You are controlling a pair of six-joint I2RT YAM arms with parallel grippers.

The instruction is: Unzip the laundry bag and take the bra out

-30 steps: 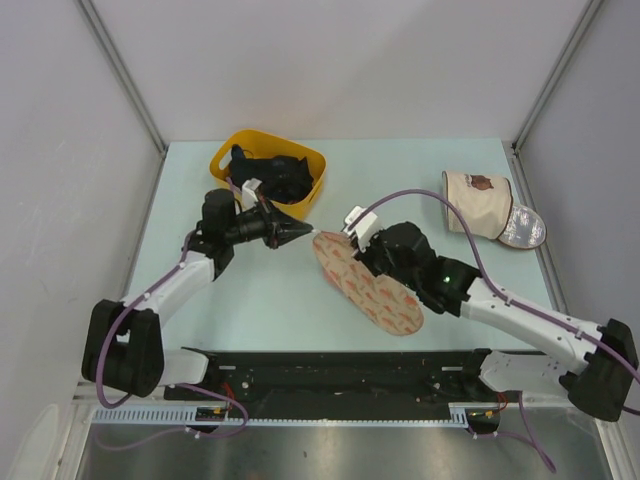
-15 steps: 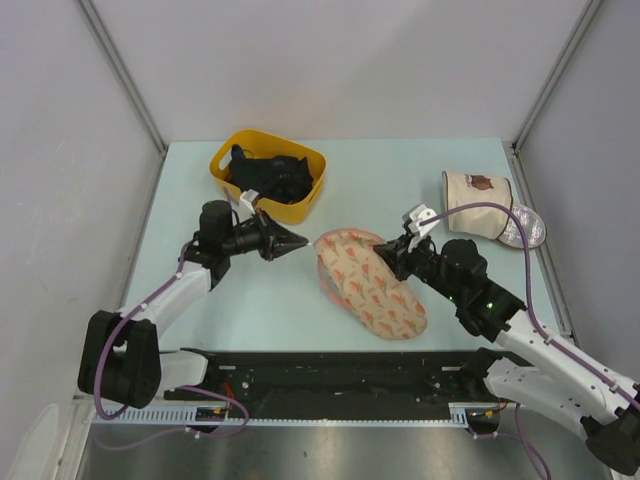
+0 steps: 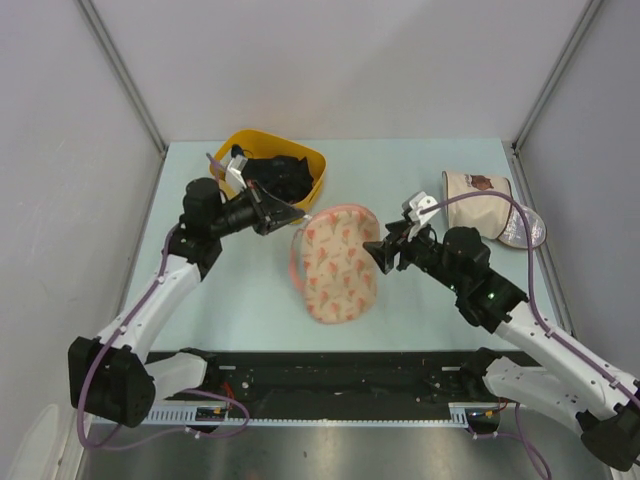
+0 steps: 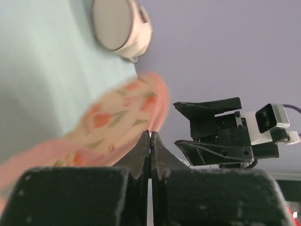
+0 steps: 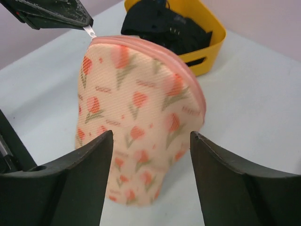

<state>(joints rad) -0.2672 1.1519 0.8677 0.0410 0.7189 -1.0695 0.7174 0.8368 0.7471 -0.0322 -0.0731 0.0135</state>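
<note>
The laundry bag [image 3: 340, 265], peach-pink with a red-orange print, hangs tilted above the table's middle, its pink zip trim [image 5: 155, 49] running over the top. My left gripper [image 3: 298, 213] is at the bag's upper left edge, jaws pressed together on a small silver zip pull [image 5: 89, 32]. In the left wrist view the shut left gripper [image 4: 150, 134] touches the laundry bag [image 4: 117, 117]. My right gripper [image 3: 378, 255] stands open just right of the bag, touching nothing; the laundry bag [image 5: 141, 103] shows between its spread fingers [image 5: 94, 160]. The bra is hidden.
A yellow basket [image 3: 225, 157] holding dark clothes sits at the back left, close behind the left gripper. A beige cylinder bag [image 3: 478, 203] with a brown mark lies at the back right. White walls stand along the table's sides.
The bag was held up between both grippers; now it hangs from the left gripper and has shifted left. The right gripper has let go, opened and drawn back right. The left gripper pulled back toward the basket.
</note>
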